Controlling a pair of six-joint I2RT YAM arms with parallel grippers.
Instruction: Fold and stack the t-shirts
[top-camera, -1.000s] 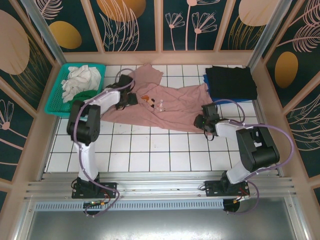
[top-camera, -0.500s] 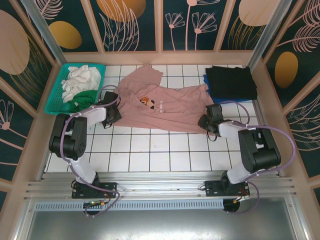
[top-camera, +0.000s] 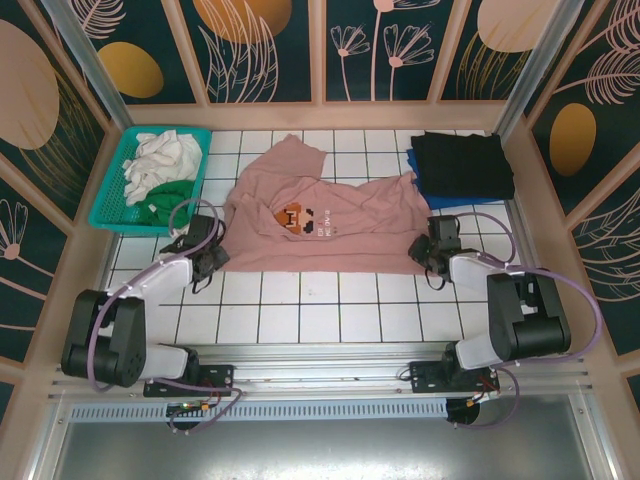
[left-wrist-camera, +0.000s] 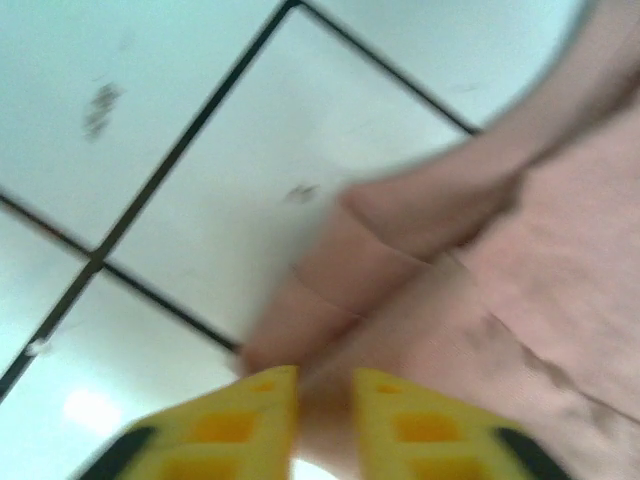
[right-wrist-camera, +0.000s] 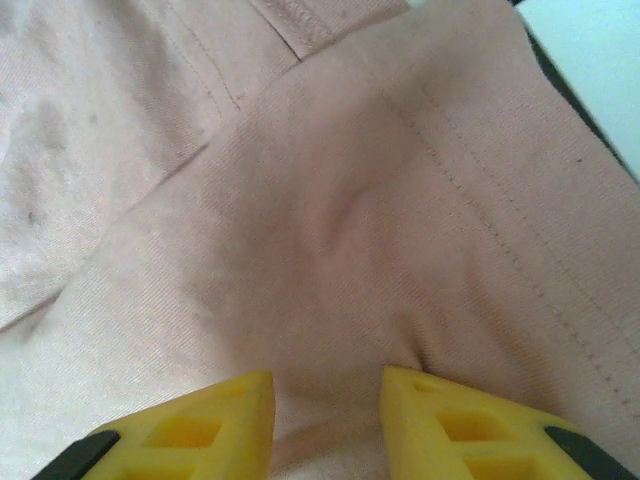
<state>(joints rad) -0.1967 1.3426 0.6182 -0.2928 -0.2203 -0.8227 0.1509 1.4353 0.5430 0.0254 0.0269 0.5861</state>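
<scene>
At the far left, a teal basket (top-camera: 110, 215) is seen with a white t-shirt (top-camera: 160, 160) and a green t-shirt (top-camera: 170, 193) crumpled inside. Just right of it, the left claw (left-wrist-camera: 325, 385) is set low at the near-left edge of the pink t-shirt (top-camera: 340, 225). A narrow gap is left between its fingers with a fold of hem in it. Whether that hem is clamped cannot be told from the blurred wrist view.

The pink t-shirt is laid print-up across the middle of the worktop (top-camera: 300, 300), wrinkled. At its near-right corner the right claw (right-wrist-camera: 328, 392) is part open over a puckered bunch of the cloth.

The step is judged to be flattening before the fold. Both corners should be drawn outward and toward the near edge evenly, kept low, so that no slack is left and the far-right stack is not dragged.

Five t-shirts are counted: one white, one green, one pink, and one black t-shirt (top-camera: 462, 160) folded on one blue t-shirt (top-camera: 425, 193). One basket and two claws are counted.
</scene>
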